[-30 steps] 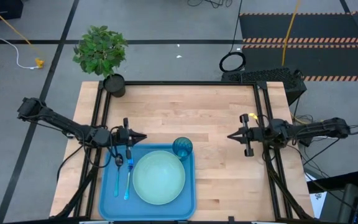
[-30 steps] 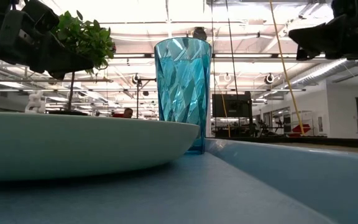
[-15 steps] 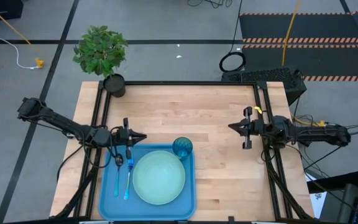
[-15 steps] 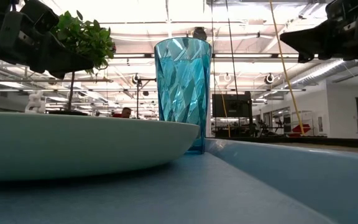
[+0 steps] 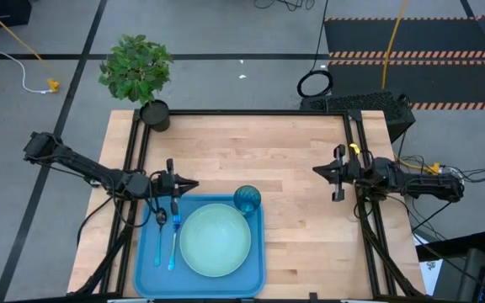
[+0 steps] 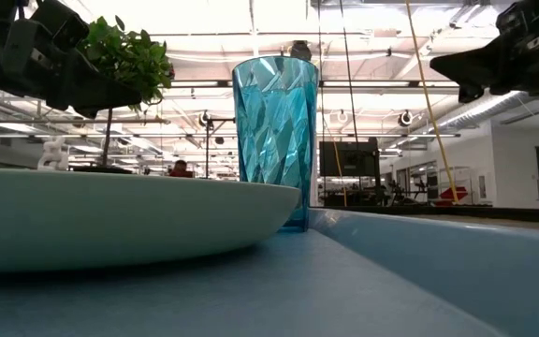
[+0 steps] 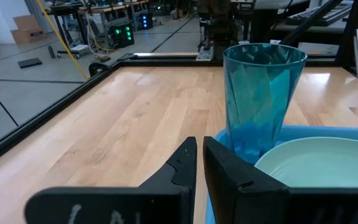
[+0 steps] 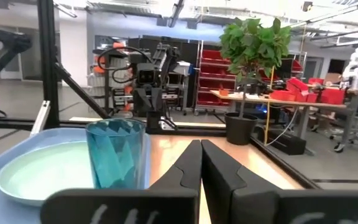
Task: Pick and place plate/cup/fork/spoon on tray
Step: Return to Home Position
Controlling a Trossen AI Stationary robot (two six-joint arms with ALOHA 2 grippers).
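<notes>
The blue tray lies at the table's near edge. On it rest the mint-green plate, the teal cup upright at the tray's far right corner, and the spoon and fork side by side along its left side. My left gripper is shut and empty, above the tray's far left corner. My right gripper is shut and empty, over the table's right side. The cup shows in the left wrist view and the right wrist view.
A potted plant stands at the table's far left corner. Black rails frame the table's far, left and right sides. Bare wood lies between the tray and the far rail.
My right gripper has moved a little toward the table's far edge, still shut. My left gripper and the things on the tray have kept still.
</notes>
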